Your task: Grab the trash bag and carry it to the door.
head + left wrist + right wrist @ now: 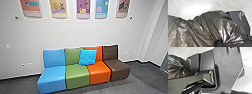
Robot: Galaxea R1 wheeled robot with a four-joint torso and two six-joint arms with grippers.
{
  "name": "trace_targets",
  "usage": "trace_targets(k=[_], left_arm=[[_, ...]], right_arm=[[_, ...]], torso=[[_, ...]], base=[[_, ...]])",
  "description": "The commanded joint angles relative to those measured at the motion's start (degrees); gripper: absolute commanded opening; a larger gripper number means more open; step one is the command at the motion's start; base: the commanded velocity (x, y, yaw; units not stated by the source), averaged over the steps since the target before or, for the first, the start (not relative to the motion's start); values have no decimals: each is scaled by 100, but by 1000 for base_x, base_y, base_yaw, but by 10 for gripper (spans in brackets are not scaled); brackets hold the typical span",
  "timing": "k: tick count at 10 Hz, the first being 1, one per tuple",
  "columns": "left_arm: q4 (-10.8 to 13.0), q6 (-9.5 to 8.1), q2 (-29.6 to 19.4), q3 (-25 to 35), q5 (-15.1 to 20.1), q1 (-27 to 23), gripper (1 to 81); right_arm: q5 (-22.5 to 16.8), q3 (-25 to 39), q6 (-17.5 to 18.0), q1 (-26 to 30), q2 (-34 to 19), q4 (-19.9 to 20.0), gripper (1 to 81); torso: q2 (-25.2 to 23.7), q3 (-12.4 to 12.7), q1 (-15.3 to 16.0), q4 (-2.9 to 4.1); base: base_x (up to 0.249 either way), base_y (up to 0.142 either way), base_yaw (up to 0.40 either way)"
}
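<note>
We face a broad white wall [75, 32] above a dark grey floor [145, 75]. Against the wall stands a row of four joined low seats, going from blue [52, 76] through green [77, 75] and orange [100, 72] to brown [120, 67]. Seen from our wrists, the trash bag [208, 25], dark, shiny and slightly see-through, is beside the dark plate of our base [228, 63] and partly in front of it in the left wrist view, its film drawn into creases that run together at a tight gather. Whether the jaws of our left gripper are grasping that gather or are released, we cannot tell; nor can we tell whether those of our right gripper are clenched. Five coloured posters [83, 8] hang in a line over the seats. A bright blue cushion [87, 57] leans where the green and orange backrests meet. Small pale wall plates [29, 65] sit low, left of the seats.
</note>
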Motion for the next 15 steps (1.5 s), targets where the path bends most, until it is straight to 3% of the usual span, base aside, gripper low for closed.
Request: trace_targets(k=[1,6,15], left_arm=[[36,37,108,-284,317,-297,10],[159,37,231,-459,308,-306,10],[141,37,205,-459,343,-332,10]], right_arm=[[-387,31,-15,233,-6,-48,811],[-396,-259,-15,234,178,-83,811],[-396,-268,-24,207,178,-74,811]], torso=[[0,-2,0,0],[0,48,-4,0],[0,48,-6,0]], base=[[0,0,0],[0,0,0],[0,0,0]])
